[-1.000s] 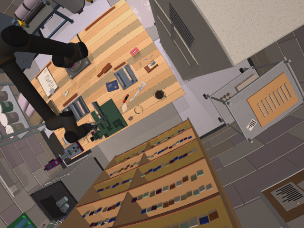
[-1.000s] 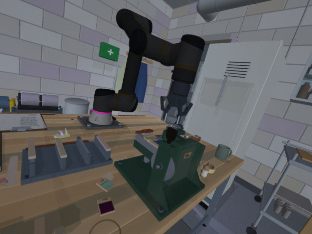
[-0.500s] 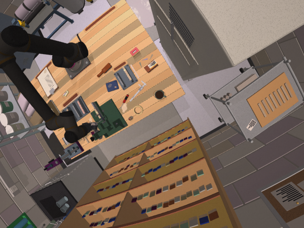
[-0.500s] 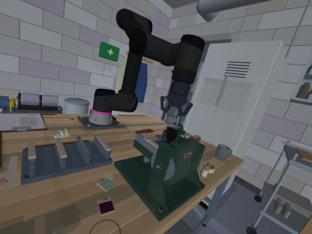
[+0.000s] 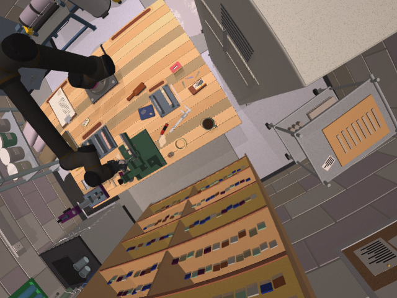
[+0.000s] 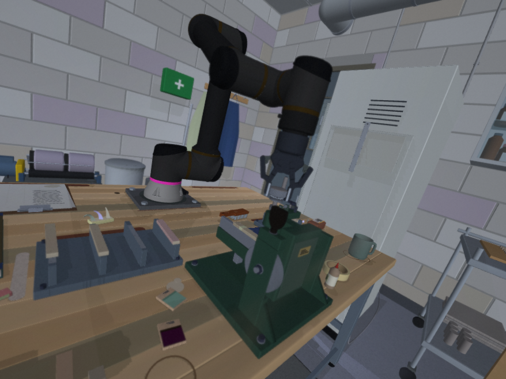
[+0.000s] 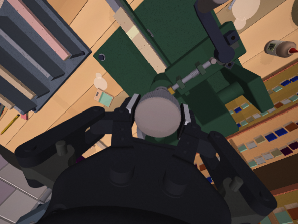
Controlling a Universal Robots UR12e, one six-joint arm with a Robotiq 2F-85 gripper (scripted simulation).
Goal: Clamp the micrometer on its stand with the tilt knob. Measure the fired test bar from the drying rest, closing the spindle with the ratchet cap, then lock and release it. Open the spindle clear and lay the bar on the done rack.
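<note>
The green micrometer stand [image 6: 269, 277] sits at the near edge of the wooden bench. The micrometer [image 7: 198, 70] lies across its top, with a dark frame arm [image 7: 215, 37] and a threaded spindle. My gripper [image 7: 157, 111] is over the stand's top and is closed around the round knurled ratchet cap [image 7: 157, 116] at the spindle's end. A pale test bar [image 7: 143, 47] rests on the stand's sloping rest. The grey drying rest [image 6: 106, 253] with bars stands left of the stand. A second grey rack [image 5: 163, 101] lies further along the bench.
A tall grey cabinet [image 6: 375, 163] stands right behind the bench. A shelf of colour tiles [image 5: 208, 231] is beside the bench edge. A mug [image 6: 361, 245], tape roll [image 6: 341, 271], glue bottle [image 6: 331, 277] and loose tiles [image 6: 171, 333] lie around the stand. A cart [image 6: 469, 294] stands right.
</note>
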